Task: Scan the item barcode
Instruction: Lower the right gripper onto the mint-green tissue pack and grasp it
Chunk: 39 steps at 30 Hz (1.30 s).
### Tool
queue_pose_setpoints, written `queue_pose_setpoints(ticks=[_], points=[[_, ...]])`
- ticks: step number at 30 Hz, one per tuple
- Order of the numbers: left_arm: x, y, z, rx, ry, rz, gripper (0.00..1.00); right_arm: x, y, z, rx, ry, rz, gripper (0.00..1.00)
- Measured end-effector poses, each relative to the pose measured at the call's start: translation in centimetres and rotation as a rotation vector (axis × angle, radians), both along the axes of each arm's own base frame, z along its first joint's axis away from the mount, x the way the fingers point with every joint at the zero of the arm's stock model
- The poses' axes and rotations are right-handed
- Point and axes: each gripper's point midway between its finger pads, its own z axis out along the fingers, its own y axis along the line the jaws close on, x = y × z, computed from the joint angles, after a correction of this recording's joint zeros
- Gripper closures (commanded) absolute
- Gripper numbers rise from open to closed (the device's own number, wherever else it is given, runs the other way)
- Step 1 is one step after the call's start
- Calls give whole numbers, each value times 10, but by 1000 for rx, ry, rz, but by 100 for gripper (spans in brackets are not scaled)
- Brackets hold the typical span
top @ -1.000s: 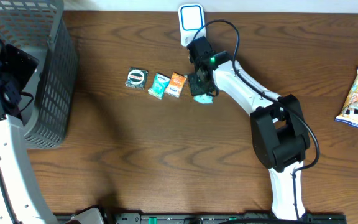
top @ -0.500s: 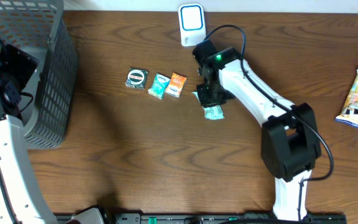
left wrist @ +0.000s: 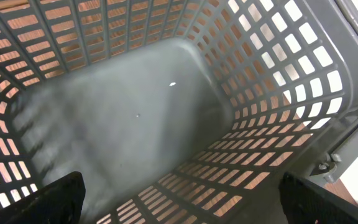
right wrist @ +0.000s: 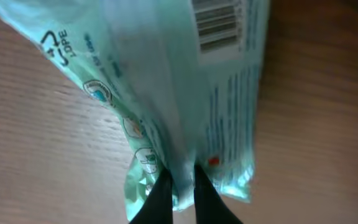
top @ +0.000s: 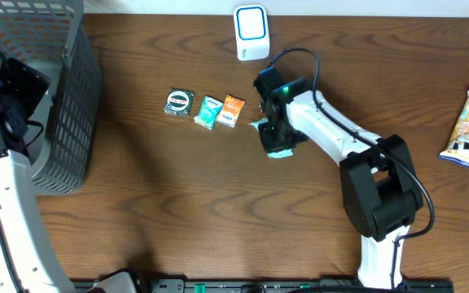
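Below the scanner (top: 252, 31), my right gripper (top: 274, 134), clamped on the packet (right wrist: 185, 81), has pulled it back, so I'd guess its barcode (right wrist: 219, 23) has been shown.

right tool (top: 276, 137) pulled the teal packet (top: 281, 152) back from the scanner (top: 252, 32).

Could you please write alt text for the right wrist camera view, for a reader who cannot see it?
Seen close up, the right gripper pinches a pale teal packet between its two dark fingertips at the bottom of the picture. A barcode shows on the packet near the top edge, and the brown wooden table lies behind it.
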Motion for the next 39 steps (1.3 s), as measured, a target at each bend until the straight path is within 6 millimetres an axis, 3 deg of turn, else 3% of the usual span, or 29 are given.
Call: queue_pose_setpoints(ticks=[6, 10, 14, 19, 22, 27, 30, 36, 39], points=[[0, 0, 0, 0, 0, 0, 2, -7, 8, 1, 31, 27, 9, 99], [0, 0, 0, 0, 0, 0, 3, -15, 14, 14, 5, 48, 35, 93], [0, 0, 0, 0, 0, 0, 2, 3, 21, 34, -67, -62, 72, 83], [0, 0, 0, 0, 0, 0, 2, 15, 19, 42, -153, -156, 84, 83], [0, 0, 0, 0, 0, 0, 2, 27, 13, 44, -172, -197, 60, 85], [0, 0, 0, 0, 0, 0, 2, 46, 3, 46, -161, -247, -7, 98], [0, 0, 0, 0, 0, 0, 2, 52, -2, 45, -135, -244, -37, 99], [0, 0, 0, 0, 0, 0, 2, 59, 7, 38, -19, -236, -61, 98], [0, 0, 0, 0, 0, 0, 2, 58, 14, 23, 23, -241, -56, 99]])
